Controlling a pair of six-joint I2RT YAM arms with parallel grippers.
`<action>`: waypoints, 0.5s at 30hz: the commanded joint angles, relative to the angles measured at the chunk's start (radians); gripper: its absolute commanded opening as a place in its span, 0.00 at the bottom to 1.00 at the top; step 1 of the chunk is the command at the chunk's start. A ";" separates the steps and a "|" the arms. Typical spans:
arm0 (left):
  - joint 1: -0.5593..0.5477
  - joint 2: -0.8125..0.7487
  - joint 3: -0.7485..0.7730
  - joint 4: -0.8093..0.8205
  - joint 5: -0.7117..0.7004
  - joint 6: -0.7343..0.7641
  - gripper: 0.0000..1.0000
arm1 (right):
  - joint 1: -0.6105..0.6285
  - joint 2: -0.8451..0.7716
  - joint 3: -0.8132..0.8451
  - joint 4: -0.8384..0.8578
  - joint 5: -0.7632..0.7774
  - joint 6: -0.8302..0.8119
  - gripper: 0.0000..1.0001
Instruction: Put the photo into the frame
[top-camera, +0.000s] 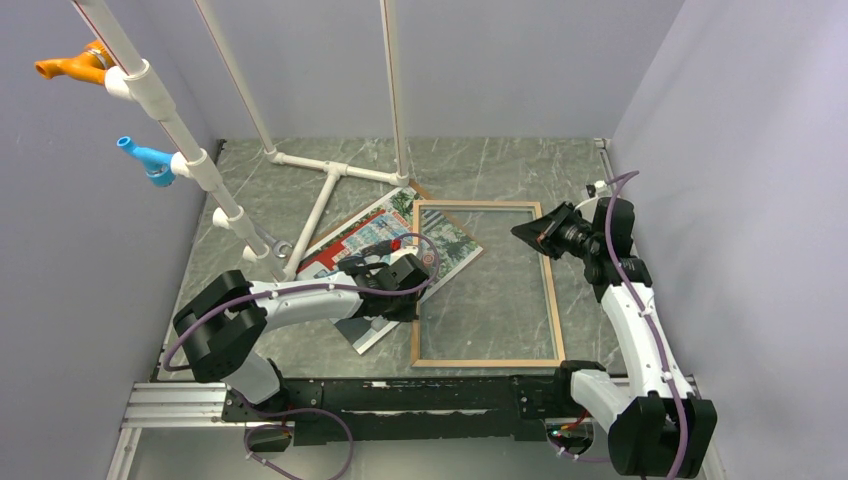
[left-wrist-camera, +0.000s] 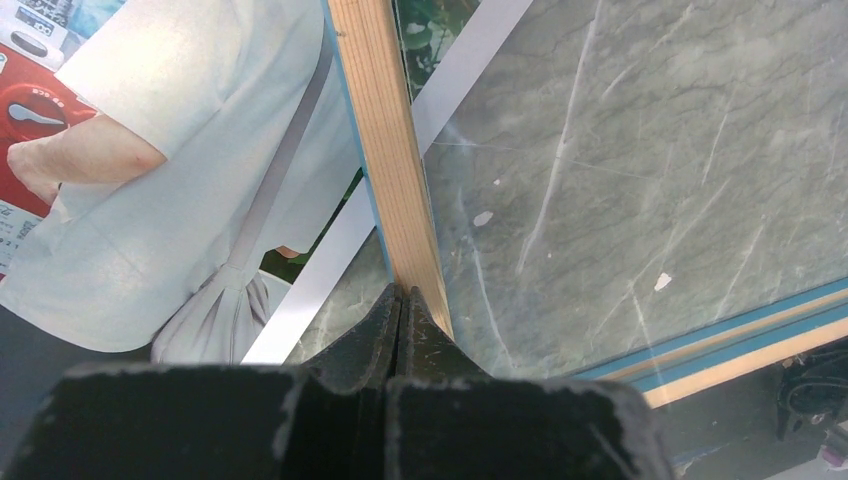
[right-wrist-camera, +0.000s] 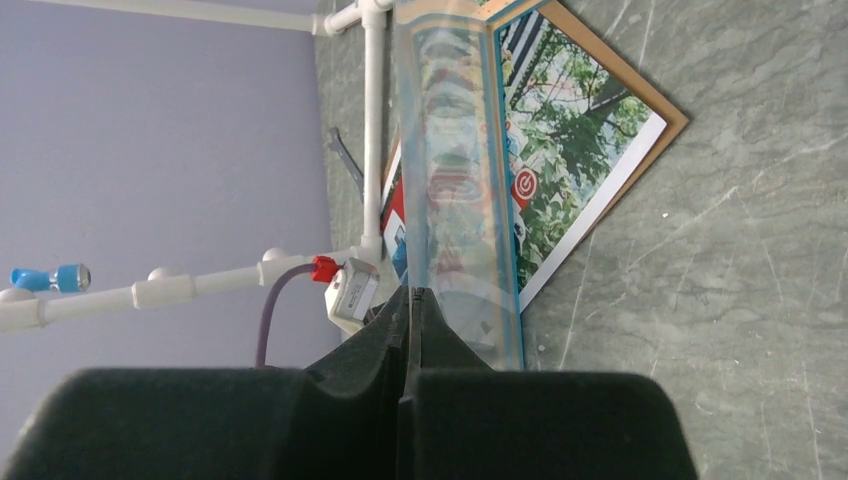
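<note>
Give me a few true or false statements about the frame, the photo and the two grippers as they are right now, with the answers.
1. The left gripper and the right gripper are both shut on the frame. False: the right one is shut in the air above it.
2. The frame has its blue face turned upward. False: in the top view the light wood face is up.
3. The photo lies picture side up. True.
4. The photo sits wholly inside the frame. False: only its right part lies under the pane; the rest sticks out past the frame's left rail.
5. A brown board shows beneath the photo's edge. True.
</note>
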 joint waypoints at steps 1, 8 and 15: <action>-0.006 0.040 -0.004 -0.042 -0.039 0.028 0.00 | 0.002 -0.033 0.032 -0.042 -0.017 -0.008 0.00; -0.008 0.047 0.000 -0.041 -0.039 0.028 0.00 | 0.003 -0.045 0.017 -0.041 -0.019 -0.002 0.00; -0.010 0.055 0.007 -0.046 -0.042 0.029 0.00 | 0.016 -0.044 0.004 -0.032 -0.045 0.009 0.00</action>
